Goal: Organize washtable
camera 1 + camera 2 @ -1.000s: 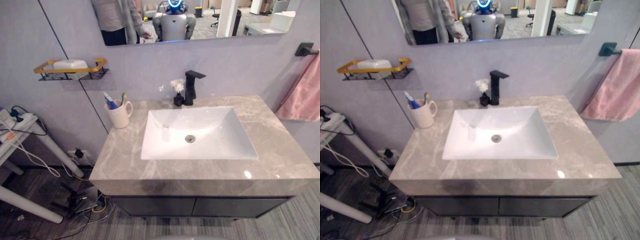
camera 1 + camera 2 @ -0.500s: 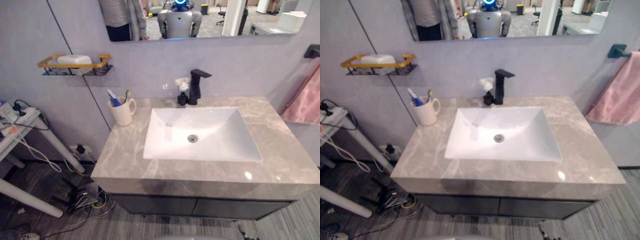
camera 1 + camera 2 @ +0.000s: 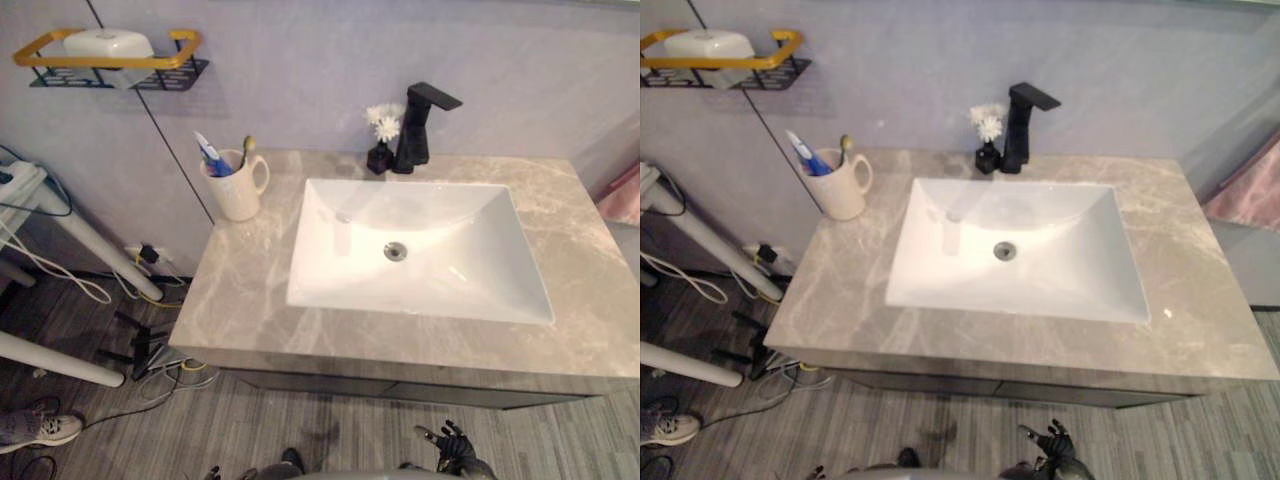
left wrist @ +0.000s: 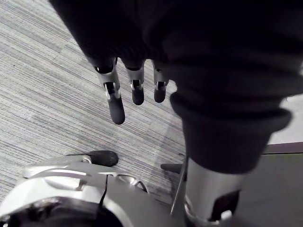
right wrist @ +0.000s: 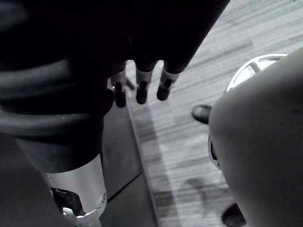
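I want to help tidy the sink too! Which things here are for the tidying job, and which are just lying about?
Likely for the job: mug with toothbrush and toothpaste, small vase of white flowers, soap on the wall rack, countertop.
Just lying about: floor cables, a person's shoe, white table leg, pink towel.

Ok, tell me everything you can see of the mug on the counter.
The mug is cream-coloured, looks ceramic, and stands upright on the back left corner of the grey marbled countertop, close to the wall. Its loop handle points towards the white sink, which it does not touch. A blue-and-white item, either a toothbrush or a tube, and a stick with a yellowish tip lean out of its mouth.
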### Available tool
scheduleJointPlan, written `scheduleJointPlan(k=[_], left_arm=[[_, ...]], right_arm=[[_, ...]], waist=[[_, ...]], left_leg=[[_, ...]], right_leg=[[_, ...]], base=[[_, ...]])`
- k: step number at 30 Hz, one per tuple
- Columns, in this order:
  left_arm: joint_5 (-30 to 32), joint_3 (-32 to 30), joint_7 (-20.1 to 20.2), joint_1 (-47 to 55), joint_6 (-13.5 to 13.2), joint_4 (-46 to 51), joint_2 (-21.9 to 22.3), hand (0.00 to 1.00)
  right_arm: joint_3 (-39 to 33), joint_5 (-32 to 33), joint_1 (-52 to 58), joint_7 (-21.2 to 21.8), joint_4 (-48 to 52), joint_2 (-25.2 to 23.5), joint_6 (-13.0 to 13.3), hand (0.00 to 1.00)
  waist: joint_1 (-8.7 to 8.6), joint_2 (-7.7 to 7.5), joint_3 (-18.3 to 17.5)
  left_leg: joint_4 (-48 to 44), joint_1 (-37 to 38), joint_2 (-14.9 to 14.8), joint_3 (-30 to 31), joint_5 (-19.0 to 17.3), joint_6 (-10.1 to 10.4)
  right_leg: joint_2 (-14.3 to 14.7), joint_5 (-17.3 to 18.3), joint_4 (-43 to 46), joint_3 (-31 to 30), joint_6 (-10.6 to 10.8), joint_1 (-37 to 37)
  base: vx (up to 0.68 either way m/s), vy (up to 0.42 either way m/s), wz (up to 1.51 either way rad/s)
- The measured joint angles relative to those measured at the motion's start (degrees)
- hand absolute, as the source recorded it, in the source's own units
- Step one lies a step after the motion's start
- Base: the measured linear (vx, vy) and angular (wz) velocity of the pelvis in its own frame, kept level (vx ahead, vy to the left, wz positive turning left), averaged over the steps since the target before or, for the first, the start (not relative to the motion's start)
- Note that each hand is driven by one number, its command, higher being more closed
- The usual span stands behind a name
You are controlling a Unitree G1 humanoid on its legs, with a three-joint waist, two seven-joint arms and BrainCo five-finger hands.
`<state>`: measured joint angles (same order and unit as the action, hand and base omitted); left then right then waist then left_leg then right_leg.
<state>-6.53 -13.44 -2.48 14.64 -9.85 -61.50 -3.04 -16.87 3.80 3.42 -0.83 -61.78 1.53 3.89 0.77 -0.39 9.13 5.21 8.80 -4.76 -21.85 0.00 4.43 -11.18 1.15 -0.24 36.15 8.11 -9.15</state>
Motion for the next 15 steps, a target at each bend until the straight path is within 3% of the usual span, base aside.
scheduleJointPlan(k=[9,15], left_arm=[[0.01,0.0,-0.05,-0.14,0.46,-0.31,-0.25,0.0],[0.07,0.0,-0.15,-1.05,1.39,-1.48,-1.13,0.0]], right_arm=[[-0.16,0.37,-0.19,-0.09,-0.44,0.01,0.01,0.0],[-2.9,5.48,-0.18,-0.17,-2.27,-0.51,-0.02,0.0]], waist=[[-0.08,-0.28,-0.21],[0.11,-0.88,-0.54]], left_leg=[[0.01,-0.05,0.32,1.5,0.0,0.0],[-0.21,0.49,0.92,3.49,-0.03,-0.05]], right_leg=[[0.0,-0.16,-0.81,1.46,0.25,-1.13],[-0.2,-0.49,-1.66,1.87,0.23,-2.73]], base=[[0.0,-0.001,0.07],[0.02,0.005,0.09]])
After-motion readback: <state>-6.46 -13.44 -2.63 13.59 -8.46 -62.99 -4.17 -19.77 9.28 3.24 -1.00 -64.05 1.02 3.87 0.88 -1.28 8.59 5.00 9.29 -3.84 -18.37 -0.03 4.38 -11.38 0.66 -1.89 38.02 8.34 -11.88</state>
